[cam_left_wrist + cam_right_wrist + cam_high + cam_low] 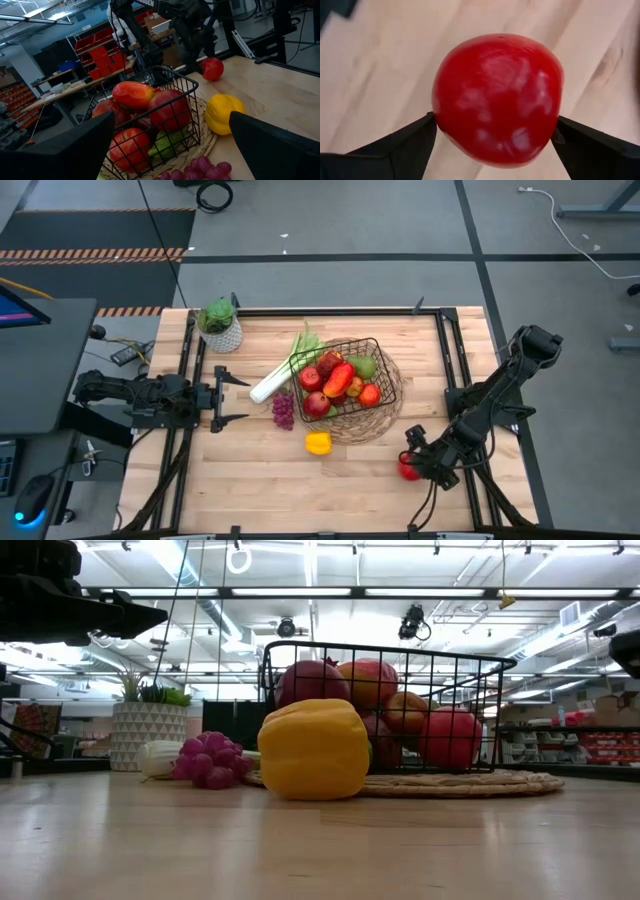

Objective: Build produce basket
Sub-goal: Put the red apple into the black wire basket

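Right hand (412, 468) reaches down near the wooden bench's (250, 480) front-right corner, fingers spread, straddling a round red apple (497, 97). Left hand (235, 400) waits horizontal, fingers apart, at the left edge, facing the dark wire-mesh basket (385, 395).

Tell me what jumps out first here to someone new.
The wire basket mid-table, already heaped with red and green produce. Next, the right hand near the table's front right, its fingers bracketing a red apple that sits on the wood. A yellow pepper and purple grapes lie outside the basket; the left hand waits open at left.
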You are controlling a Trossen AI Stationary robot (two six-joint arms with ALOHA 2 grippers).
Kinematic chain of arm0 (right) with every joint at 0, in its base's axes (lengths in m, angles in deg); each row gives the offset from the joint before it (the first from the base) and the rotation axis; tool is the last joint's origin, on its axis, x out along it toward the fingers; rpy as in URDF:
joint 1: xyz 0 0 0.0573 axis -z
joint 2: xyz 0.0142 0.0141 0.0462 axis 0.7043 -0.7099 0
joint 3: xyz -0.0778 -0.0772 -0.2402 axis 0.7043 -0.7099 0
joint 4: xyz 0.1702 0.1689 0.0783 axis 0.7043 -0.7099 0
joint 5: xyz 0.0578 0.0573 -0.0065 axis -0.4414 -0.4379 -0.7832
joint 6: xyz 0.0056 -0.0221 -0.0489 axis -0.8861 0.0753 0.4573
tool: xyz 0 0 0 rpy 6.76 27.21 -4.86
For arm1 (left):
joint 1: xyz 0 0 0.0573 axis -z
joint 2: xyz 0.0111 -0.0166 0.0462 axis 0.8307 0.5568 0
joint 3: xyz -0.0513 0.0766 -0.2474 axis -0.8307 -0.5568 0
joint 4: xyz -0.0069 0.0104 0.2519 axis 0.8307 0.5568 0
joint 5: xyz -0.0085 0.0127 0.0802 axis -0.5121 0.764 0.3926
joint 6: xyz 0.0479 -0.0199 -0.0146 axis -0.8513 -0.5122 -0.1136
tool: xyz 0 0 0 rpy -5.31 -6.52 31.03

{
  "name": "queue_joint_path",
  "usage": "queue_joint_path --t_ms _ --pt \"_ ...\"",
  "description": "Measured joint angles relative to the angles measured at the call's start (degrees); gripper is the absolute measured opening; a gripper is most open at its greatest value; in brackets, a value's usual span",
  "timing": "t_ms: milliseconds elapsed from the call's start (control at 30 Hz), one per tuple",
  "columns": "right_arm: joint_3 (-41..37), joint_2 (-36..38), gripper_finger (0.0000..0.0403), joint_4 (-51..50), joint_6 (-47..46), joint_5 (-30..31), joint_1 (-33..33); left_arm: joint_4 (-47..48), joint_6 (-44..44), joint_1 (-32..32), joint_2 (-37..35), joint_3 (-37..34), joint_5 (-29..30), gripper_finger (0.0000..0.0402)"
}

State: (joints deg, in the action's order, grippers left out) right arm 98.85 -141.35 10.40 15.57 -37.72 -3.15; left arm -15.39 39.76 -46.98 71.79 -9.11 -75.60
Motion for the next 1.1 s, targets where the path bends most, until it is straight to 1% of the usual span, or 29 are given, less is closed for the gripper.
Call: queue_joint_path --t_ms 167,400,500,600,733,933,1100 --pt "0.00 0.00 0.0361 4.45 -1.98 2.73 0.02 0.00 0.00 -0.01 0.00 0.00 -0.01 0.0400" --pt "0.00 -0.01 0.0317 4.92 -7.54 5.70 0.04 0.00 0.00 0.01 0.01 0.02 0.00 0.0400" --pt "0.00 0.00 0.0311 4.92 -9.30 6.64 0.13 0.00 0.00 0.01 -0.02 0.00 -0.02 0.0400" --pt "0.96 0.37 0.0312 4.06 -9.09 6.86 1.05 0.00 0.00 -0.01 -0.02 0.00 0.01 0.0400" --pt "4.52 1.83 0.0312 0.66 -7.19 7.65 4.16 0.00 0.00 0.01 0.01 0.00 -0.02 0.0400" --pt "12.10 4.78 0.0312 -4.84 -3.93 7.65 11.21 0.00 0.00 0.01 -0.02 0.00 0.01 0.0400" --pt "17.41 7.22 0.0313 -5.07 -1.47 7.91 17.76 0.00 0.00 0.01 0.00 0.02 -0.01 0.0400"
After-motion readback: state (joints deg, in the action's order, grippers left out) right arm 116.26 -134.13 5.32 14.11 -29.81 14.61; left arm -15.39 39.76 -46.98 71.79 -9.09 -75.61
